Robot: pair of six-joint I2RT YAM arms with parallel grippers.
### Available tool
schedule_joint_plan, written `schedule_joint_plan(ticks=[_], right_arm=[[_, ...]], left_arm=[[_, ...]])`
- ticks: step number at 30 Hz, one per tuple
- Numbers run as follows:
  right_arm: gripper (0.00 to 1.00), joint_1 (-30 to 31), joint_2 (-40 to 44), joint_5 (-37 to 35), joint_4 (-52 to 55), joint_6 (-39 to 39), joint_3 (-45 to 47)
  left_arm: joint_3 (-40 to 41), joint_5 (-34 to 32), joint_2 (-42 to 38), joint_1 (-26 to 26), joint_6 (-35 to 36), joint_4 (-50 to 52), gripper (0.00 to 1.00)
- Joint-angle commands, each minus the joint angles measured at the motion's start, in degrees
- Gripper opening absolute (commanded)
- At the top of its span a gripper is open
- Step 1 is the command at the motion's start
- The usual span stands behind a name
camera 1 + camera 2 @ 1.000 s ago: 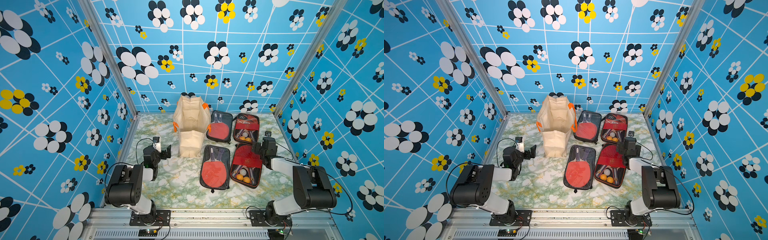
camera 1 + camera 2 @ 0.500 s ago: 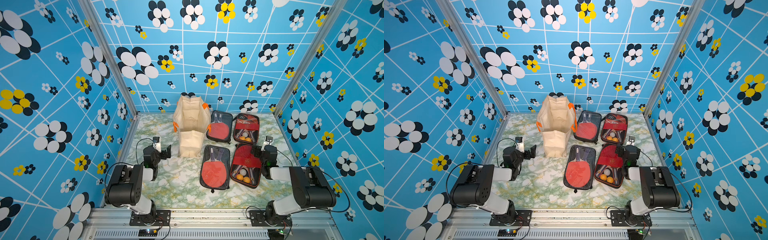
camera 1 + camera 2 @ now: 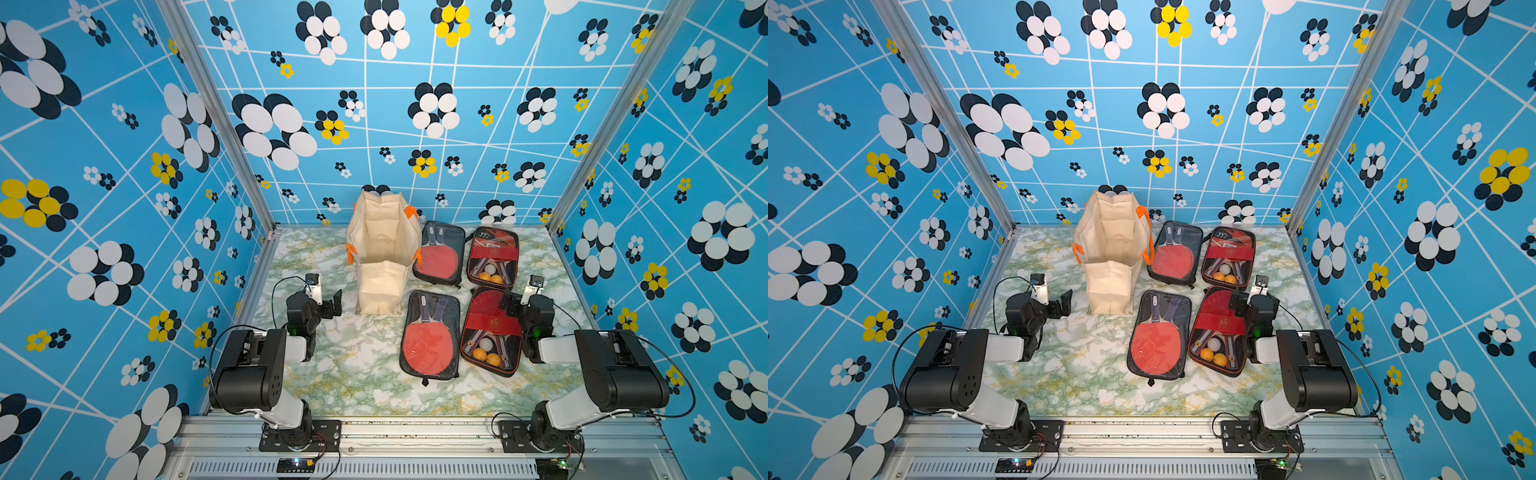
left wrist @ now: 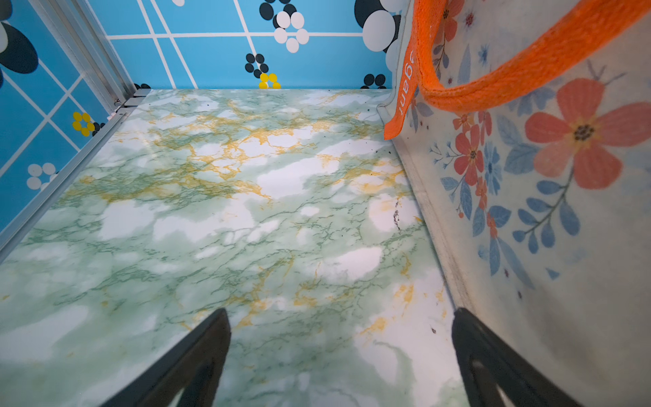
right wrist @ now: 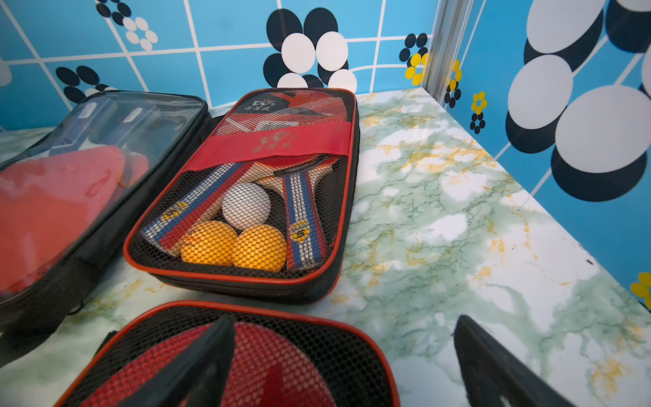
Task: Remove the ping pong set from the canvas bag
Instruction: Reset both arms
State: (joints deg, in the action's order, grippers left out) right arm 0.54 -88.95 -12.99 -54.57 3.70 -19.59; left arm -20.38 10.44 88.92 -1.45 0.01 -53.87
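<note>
Marble-patterned tabletop (image 3: 353, 386) carries an upright canvas bag (image 3: 382, 245), seemingly emptied; risk: left gripper (image 4: 340, 313), jaws wide and empty, sits just beside the bag and could topple it; right gripper (image 5: 345, 320), likewise spread and empty, overhangs the nearest mesh-fronted ping pong set (image 3: 488, 332), which lies outside, right of the bag, and its mesh could snag.

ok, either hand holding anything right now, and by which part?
Nothing held: left hand open beside the canvas bag; right hand open over the edge of the near mesh paddle case.
</note>
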Motion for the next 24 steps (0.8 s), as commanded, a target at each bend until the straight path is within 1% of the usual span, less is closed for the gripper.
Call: schedule_joint_plan(ticks=[1, 24], right_arm=[[0.99, 0.5, -0.3, 0.7, -1.3, -0.7, -1.0], [0.99, 0.4, -0.3, 1.1, -1.0, -1.0, -1.1]], left_arm=[[-1.1, -0.9, 0.3, 0.3, 0.4, -0.6, 1.0], [-1.0, -0.9, 0.3, 0.3, 0.5, -0.6, 0.99]])
